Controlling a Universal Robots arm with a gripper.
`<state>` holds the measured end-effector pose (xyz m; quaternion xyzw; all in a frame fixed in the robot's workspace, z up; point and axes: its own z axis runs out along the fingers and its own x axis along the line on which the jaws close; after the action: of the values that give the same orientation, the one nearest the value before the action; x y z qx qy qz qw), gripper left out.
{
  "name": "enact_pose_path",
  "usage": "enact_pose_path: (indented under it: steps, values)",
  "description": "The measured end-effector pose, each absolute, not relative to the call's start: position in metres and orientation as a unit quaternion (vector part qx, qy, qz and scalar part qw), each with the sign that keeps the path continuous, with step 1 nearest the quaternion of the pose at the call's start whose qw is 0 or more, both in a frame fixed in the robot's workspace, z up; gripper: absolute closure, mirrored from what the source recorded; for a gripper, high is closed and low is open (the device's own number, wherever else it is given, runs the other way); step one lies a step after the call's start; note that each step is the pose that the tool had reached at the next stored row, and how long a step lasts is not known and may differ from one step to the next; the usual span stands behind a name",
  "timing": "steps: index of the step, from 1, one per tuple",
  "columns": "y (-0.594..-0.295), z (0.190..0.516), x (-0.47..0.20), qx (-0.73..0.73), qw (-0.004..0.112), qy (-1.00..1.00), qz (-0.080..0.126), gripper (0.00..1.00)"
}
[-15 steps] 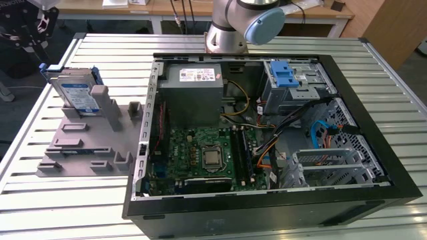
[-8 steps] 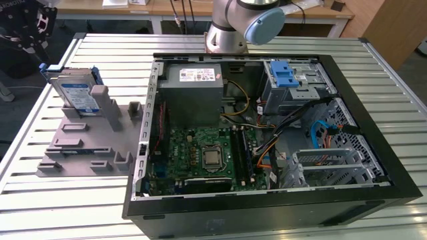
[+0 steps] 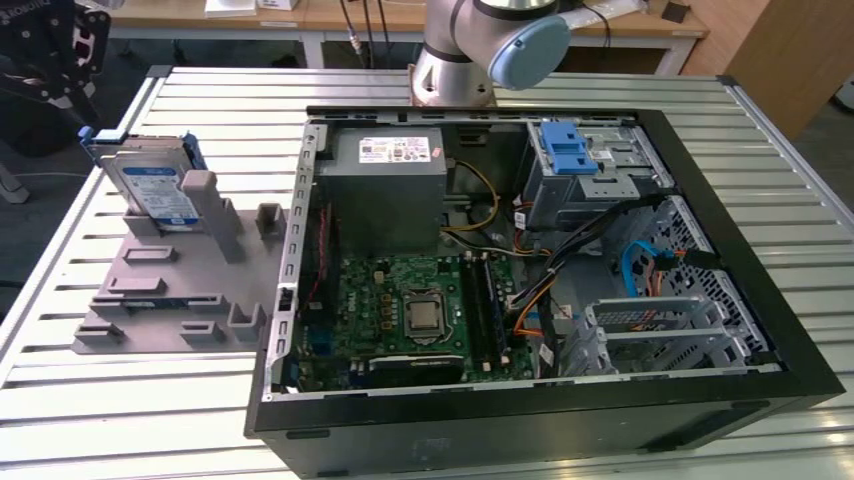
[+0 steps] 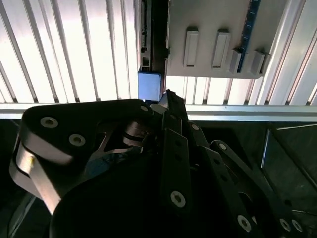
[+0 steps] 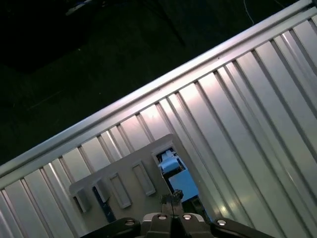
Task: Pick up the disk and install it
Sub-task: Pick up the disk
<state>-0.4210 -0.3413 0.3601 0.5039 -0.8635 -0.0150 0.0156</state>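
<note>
The disk [image 3: 150, 185] stands on edge in a grey slotted holder [image 3: 174, 290] at the exterior view's left, beside the open computer case [image 3: 534, 270]. It is silver with a blue-and-white label and a blue frame. My gripper [image 3: 54, 55] is the black shape hanging above and behind the disk, apart from it. In the first wrist view the fingertips [image 5: 172, 197] meet with nothing between them, just short of the disk's blue frame [image 5: 181, 184] in the holder [image 5: 124, 173]. The second wrist view has the gripper [image 4: 168, 95] close to a blue corner [image 4: 149, 85].
The case holds a grey power supply box [image 3: 387, 185], a motherboard [image 3: 414, 310], cables, and a drive cage with a light-blue latch [image 3: 567, 150] at the back right. The arm's base [image 3: 461, 60] stands behind the case. The ribbed table's edge [image 5: 148, 94] runs near the holder, with dark floor beyond.
</note>
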Motion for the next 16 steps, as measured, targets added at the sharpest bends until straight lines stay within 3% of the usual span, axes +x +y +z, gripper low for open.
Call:
enact_pose_path:
  steps: [16]
  values:
    - [-0.3413,0.3583,-0.421,0.624,0.018,-0.781,-0.013,0.89]
